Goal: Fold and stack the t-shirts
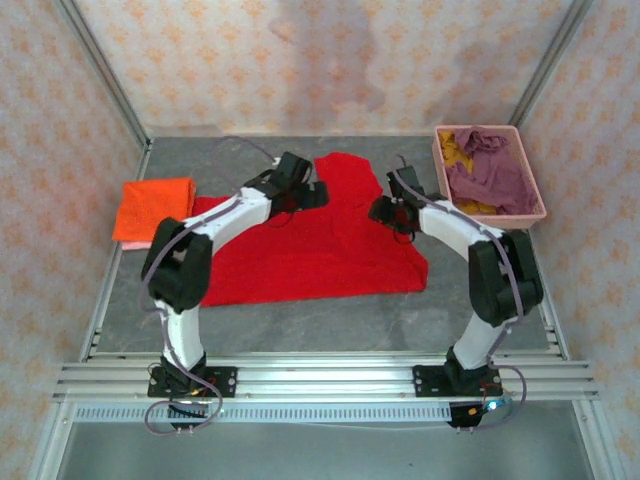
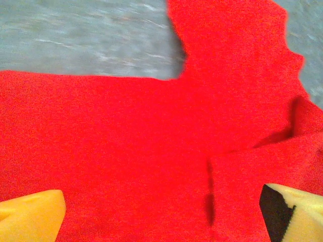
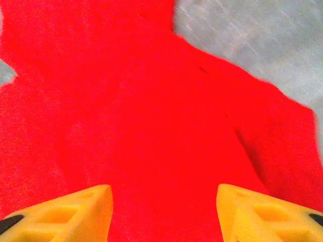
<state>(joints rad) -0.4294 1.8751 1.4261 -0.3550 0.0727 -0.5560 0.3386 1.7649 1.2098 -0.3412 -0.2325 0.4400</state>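
Where we find the red t-shirt (image 1: 320, 255): spread flat in the middle of the grey table (image 1: 480, 300), between the two arms.
Long axis of the red t-shirt: it runs left to right across the table, and the cloth is wider than it is deep.
Which way it points: one lobe juts from the far edge toward the back wall; we cannot tell whether that lobe is a sleeve.
Left gripper (image 1: 305, 192): low over the red t-shirt's far edge, just left of the lobe.
Left gripper's state: released; its yellow fingers (image 2: 35, 214) stand wide apart with red cloth lying loose between them.
Right gripper (image 1: 385, 210): low over the red t-shirt's far right part, just right of the lobe.
Right gripper's state: released; its yellow fingers (image 3: 65, 214) are spread, with flat red cloth between them.
Orange t-shirt (image 1: 153, 208): folded, just beside the red t-shirt's left edge.
Pale pink t-shirt (image 1: 135, 243): a thin edge peeks from under the orange one.
Pink basket (image 1: 540, 190): right of the red t-shirt, apart from it.
Mauve-purple t-shirt (image 1: 490, 172): crumpled inside the basket.
Mustard yellow t-shirt (image 1: 458, 148): bunched under the mauve-purple one.
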